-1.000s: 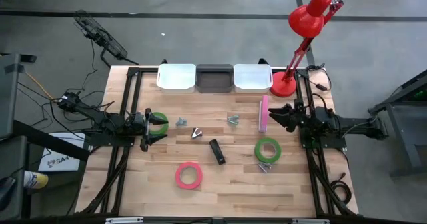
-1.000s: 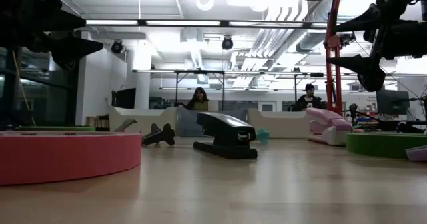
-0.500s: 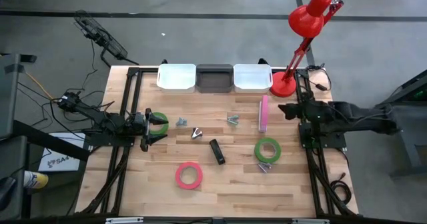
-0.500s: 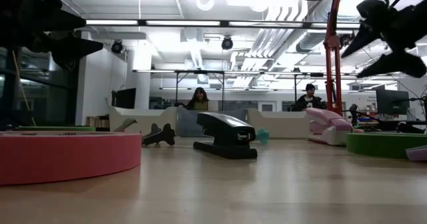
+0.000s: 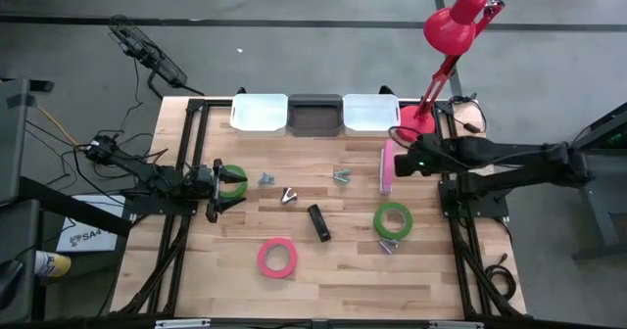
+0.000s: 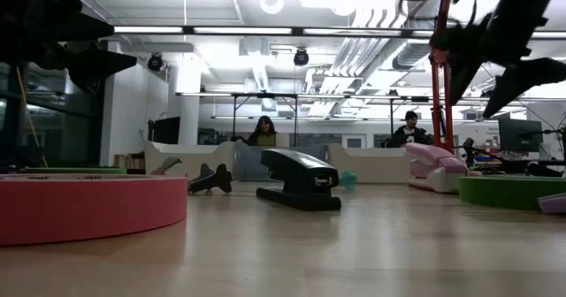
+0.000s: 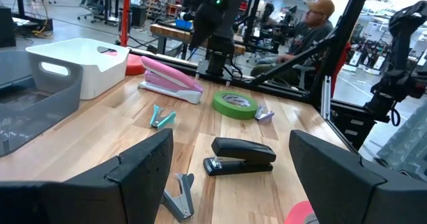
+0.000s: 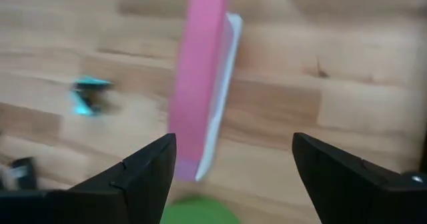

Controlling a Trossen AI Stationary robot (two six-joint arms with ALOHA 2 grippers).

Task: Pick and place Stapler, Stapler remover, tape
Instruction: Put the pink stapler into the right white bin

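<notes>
We see the right gripper hanging over the far-right part of the wooden table, fingers spread, nothing between them, just right of the long pink stapler. In the right wrist view that stapler sits between the two dark fingertips, below them; blurred, so we can't tell the height above it.

Left gripper waits at the left edge, fingers apart and empty, beside a green tape ring.

Black stapler lies mid-table. Second green tape ring sits near-right, with a small grey staple remover touching its near edge. Pink tape ring is near-centre. Three more small removers sit mid-table: teal one, silver one, another by the pink stapler.

Far edge: white bin, grey bin, white bin, red desk lamp.
</notes>
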